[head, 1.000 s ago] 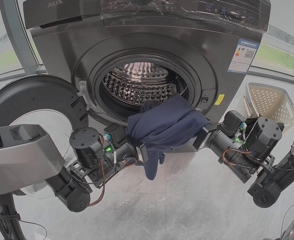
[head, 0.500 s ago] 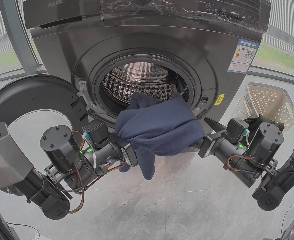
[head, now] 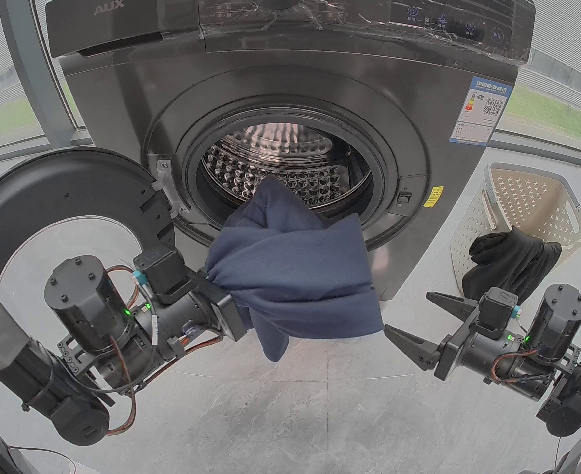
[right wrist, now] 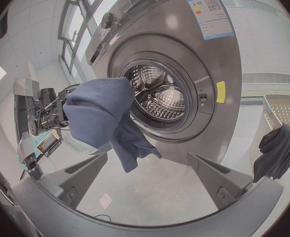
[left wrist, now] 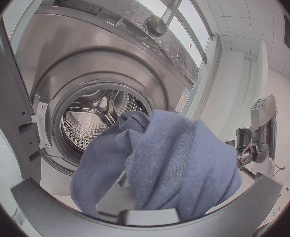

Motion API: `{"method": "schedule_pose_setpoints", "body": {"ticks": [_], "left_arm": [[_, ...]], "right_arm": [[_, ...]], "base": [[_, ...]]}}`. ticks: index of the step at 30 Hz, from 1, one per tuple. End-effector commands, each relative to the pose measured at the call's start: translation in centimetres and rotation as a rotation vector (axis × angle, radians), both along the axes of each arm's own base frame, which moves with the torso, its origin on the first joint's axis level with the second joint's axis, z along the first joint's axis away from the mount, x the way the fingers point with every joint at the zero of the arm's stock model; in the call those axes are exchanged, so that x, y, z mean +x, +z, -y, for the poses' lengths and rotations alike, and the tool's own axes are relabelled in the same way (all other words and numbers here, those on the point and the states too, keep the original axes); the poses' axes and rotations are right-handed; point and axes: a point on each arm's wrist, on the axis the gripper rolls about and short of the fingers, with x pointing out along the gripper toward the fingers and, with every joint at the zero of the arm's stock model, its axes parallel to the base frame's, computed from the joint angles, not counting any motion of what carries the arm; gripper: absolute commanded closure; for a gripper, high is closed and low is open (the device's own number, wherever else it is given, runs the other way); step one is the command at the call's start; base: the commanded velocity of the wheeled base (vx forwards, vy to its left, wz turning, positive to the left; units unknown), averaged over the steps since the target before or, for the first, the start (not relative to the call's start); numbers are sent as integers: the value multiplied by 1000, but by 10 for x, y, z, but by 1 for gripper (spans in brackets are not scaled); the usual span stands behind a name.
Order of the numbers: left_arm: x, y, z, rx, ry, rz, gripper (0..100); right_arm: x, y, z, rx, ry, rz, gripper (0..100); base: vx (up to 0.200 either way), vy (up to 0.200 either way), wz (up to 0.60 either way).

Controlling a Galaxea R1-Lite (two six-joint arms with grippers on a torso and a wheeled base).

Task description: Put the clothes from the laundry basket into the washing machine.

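**Navy garment (head: 297, 268) held up at the mouth of the washing machine (head: 290, 80)**

The left gripper (head: 244, 301) is clamped on the navy garment. The cloth bunches over and around the jaws and buries them. Its top fold sits in front of the lower lip of the machine's drum opening (head: 277, 159), and one end hangs below. The right gripper (head: 409, 312) sits low before the machine's right front corner, jaws spread wide and empty, clear of the garment. A black garment (head: 511, 261) drapes over the rim of the laundry basket (head: 534, 199) to the machine's right.
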Motion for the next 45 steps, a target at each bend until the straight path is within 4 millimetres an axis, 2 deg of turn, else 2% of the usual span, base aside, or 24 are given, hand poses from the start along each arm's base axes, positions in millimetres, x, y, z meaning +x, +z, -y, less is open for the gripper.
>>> {"method": "schedule_pose_setpoints", "body": {"ticks": [1,5,13,25,38,45], "left_arm": [[-22,9,-16,-15,-17,8,100],[-24,4,-17,-18,-39,-28,100],[-15,-5,-16,-2,-22,-61,100],[-19,4,-26,-24,-4,-33,100],[-24,-6,-26,46,-9,-34,100],[-23,-9,-25,65,-4,-32,100]], "right_arm": [[4,14,20,27,-12,56,0],[18,21,32,42,-56,93,0],[35,22,32,54,-131,104,0],[34,22,31,24,-221,113,0],[34,15,32,-17,-275,74,0],[35,9,31,-24,-272,56,0]], "base": [[0,0,0],[0,0,0],[0,0,0],[0,0,0],[0,0,0],[0,143,0]]}}
